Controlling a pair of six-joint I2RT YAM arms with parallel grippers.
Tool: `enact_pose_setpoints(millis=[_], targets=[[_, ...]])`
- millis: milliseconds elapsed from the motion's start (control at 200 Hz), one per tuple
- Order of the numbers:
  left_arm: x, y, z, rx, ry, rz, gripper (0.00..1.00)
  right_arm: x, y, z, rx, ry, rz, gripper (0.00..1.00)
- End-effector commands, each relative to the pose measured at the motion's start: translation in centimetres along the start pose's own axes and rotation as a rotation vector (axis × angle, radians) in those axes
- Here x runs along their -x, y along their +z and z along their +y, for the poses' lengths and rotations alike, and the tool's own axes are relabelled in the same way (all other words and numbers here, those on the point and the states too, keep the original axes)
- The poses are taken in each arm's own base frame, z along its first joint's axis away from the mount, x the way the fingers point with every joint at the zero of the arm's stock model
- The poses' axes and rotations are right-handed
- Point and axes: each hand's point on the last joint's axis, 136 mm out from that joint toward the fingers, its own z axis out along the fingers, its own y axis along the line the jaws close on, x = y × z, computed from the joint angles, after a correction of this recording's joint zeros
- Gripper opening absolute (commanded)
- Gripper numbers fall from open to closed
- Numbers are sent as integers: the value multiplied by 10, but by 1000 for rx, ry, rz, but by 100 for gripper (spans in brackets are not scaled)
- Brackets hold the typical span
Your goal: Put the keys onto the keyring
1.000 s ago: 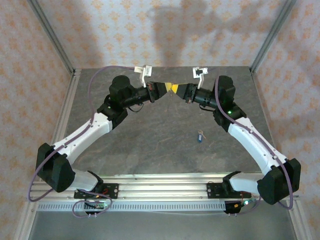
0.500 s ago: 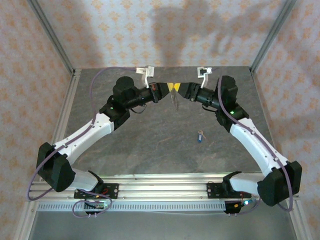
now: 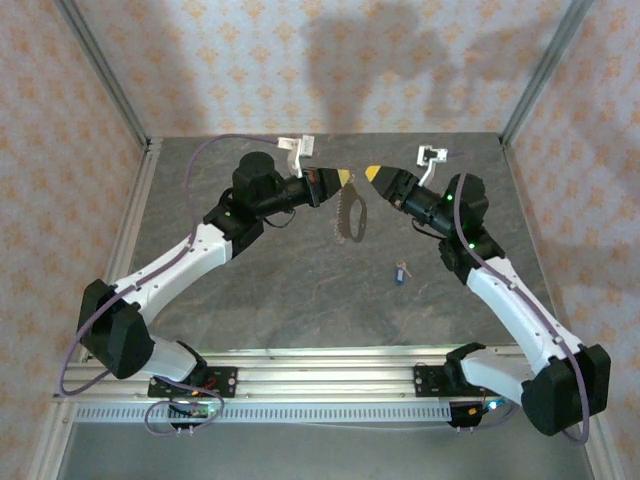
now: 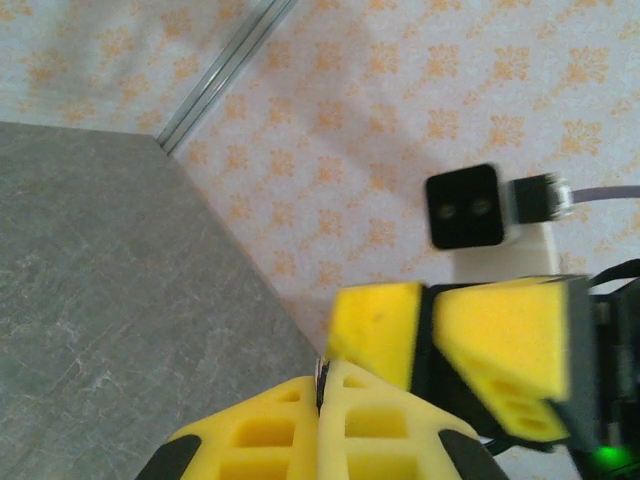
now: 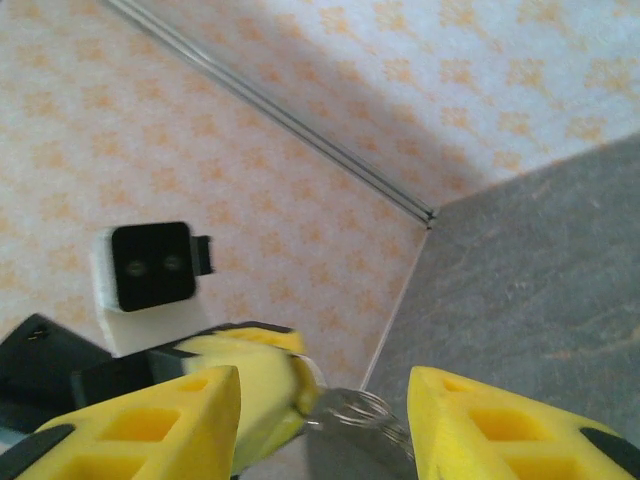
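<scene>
Bare table (image 3: 300, 300) surrounds the key (image 3: 401, 271); the keyring (image 3: 348, 213) dangles between left gripper (image 3: 344, 178) and right gripper (image 3: 373, 172).

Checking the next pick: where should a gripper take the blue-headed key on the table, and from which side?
Probably by its blue head, the widest part of the key, straight down from above: it lies flat on the table, alone. The open right gripper is nearer; the left gripper is shut on the keyring.
</scene>
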Motion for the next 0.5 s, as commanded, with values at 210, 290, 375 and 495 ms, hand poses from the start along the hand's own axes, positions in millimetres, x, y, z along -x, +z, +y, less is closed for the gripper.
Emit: enact_pose_setpoints(millis=[210,290,375,495], targets=[[5,1,-25,-114,45,2,0,8,-5,17,94,11,-54,47],[3,2,-27,-131,61,29,0,2,-5,13,84,4,-36,47],[3,3,-30,-157,71,53,0,-3,-6,6,67,-1,-23,47],[4,5,-28,-184,68,81,0,-7,-6,2,64,-7,-13,46]])
